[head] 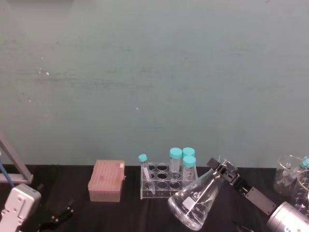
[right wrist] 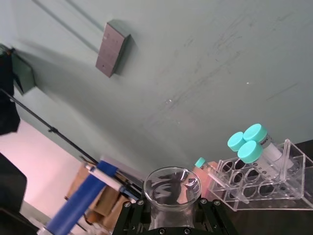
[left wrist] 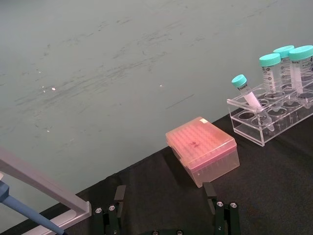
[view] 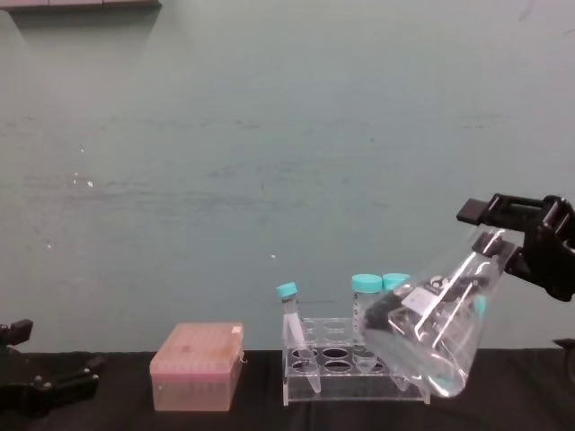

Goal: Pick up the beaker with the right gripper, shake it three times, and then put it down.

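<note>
Nearest the robot, at the near-left corner of the black worktop [head: 125, 212], the left gripper [head: 58, 215] sits parked low with its fingers spread apart and nothing between them.

Toward the near-right side, the black, blocky right gripper [view: 508, 238] is clamped on the narrow neck of the beaker [view: 427, 341], a clear glass conical flask with white printed marks. Its jaws are closed just under the flared rim. The flask hangs steeply tilted, rim up toward the gripper and wide base swung toward the robot's left, and it looks clear of the worktop.

The hold is on smooth glass at the thinnest part, with the heavy base far out from the jaws. A sharp shake could make the neck slide or twist in the clamp.

Just beyond the base stands the clear acrylic tube rack [head: 159, 186] with its teal-capped plastic tubes [head: 176, 153], one of them leaning. A wide swing could knock them. More clear glassware [head: 289, 174] stands near the right edge, close to the arm.

Setting the flask down at this angle would land it on the base's edge and tip it

The pink lidded tip box [head: 106, 181] at the far edge is well apart
</note>
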